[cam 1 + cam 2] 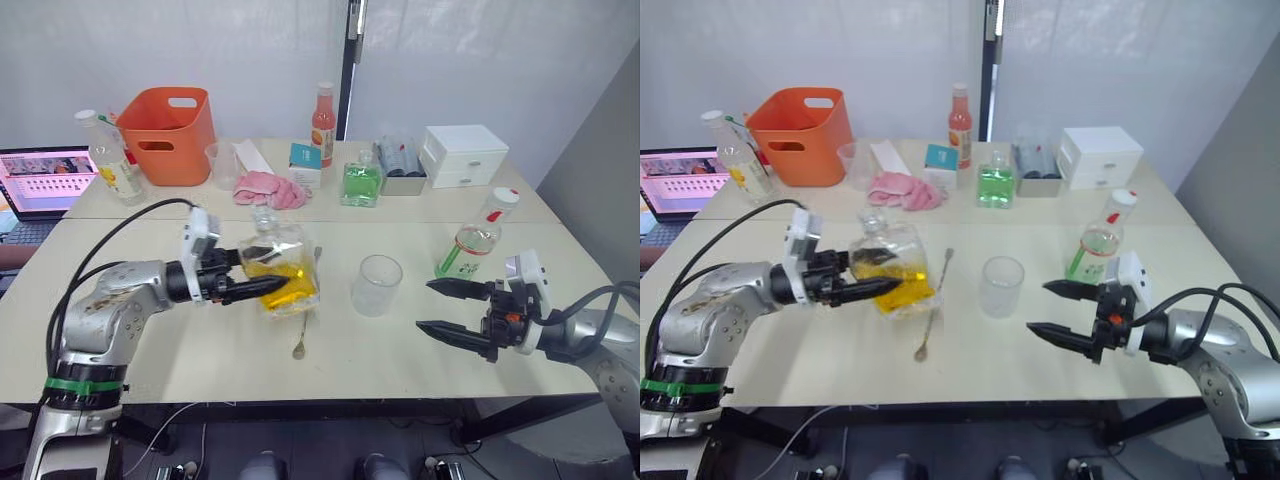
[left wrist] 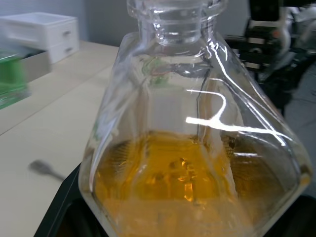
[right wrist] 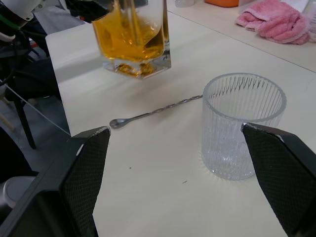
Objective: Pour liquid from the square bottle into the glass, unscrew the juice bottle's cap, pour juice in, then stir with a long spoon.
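Note:
My left gripper [image 1: 275,282] is shut on the square bottle [image 1: 279,268], which holds yellow-orange liquid and leans slightly, its base well above the table. To its right the empty glass [image 1: 377,285] stands upright. The long spoon [image 1: 306,318] lies flat between them, partly hidden behind the bottle. At the right the juice bottle [image 1: 472,243] stands with its white cap [image 1: 503,197] on. My right gripper [image 1: 425,305] is open just right of the glass, near the table's front edge; in its wrist view the glass [image 3: 244,126] sits between its fingers' line of sight.
Along the back stand an orange bucket [image 1: 170,122], a yellow-labelled bottle [image 1: 112,160], a measuring cup [image 1: 222,165], a pink cloth [image 1: 270,188], a green square bottle [image 1: 361,183], a tall orange-red bottle [image 1: 323,118] and white drawers [image 1: 464,155]. A laptop [image 1: 40,180] sits far left.

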Robot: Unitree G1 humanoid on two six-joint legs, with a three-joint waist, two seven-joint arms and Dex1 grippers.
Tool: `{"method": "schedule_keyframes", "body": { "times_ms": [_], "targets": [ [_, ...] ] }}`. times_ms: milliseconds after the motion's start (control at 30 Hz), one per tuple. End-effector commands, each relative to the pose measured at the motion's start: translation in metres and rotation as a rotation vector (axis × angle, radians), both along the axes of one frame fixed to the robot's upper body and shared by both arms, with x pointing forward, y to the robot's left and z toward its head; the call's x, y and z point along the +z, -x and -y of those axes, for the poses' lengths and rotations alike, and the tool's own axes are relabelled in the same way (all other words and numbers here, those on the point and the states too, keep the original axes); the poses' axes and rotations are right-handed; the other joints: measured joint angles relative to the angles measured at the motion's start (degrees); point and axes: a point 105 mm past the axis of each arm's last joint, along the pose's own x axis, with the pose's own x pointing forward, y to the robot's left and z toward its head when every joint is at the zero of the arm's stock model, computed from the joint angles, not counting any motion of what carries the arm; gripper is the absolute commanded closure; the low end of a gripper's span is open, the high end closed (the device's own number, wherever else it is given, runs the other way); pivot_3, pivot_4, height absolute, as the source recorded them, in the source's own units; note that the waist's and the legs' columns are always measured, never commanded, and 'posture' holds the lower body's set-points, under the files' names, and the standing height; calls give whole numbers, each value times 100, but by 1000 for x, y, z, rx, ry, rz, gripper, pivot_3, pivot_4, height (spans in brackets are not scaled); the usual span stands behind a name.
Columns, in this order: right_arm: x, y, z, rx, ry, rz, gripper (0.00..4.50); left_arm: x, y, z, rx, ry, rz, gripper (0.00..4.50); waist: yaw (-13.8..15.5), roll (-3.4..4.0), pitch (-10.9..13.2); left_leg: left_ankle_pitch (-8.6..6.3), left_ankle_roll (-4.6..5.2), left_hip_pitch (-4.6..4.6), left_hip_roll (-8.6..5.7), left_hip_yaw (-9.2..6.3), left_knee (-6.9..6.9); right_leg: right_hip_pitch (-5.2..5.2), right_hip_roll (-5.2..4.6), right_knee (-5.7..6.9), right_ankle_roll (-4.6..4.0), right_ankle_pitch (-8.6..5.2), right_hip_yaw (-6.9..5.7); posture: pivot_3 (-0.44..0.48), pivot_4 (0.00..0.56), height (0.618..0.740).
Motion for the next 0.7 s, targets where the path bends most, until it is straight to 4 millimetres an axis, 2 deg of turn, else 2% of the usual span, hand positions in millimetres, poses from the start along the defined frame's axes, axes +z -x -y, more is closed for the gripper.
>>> {"method": "schedule_keyframes", "body": {
  "times_ms": [33, 133, 333, 700],
  "targets": [
    [13, 0, 5, -15, 0, 63, 0, 10, 10, 24, -117, 3, 136, 1697, -11, 0, 0, 0, 0, 0, 1, 0, 0, 0, 1, 1, 0, 0, 0, 0, 150, 715],
    [16, 0, 8, -29, 7, 70, 0, -2, 11, 43, -157, -8, 178, 1697, -25, 1, 0, 1, -1, 0, 2, 1, 0, -2, 6, 4, 0, 0, 3, 0, 150, 715],
    [19, 0, 12, -52, 14, 75, 0, -20, 8, 65, -196, -55, 236, 1697, -18, 1, 0, 1, -1, 1, 2, -1, 2, -2, 8, 7, -1, 0, 6, 0, 150, 715],
    [19, -1, 11, -67, 12, 72, 0, -38, 7, 85, -195, -87, 223, 1697, -18, 1, 0, 1, 0, 0, 2, -22, 9, -2, 7, 12, 0, 0, 7, 0, 150, 715]
  ]
}}
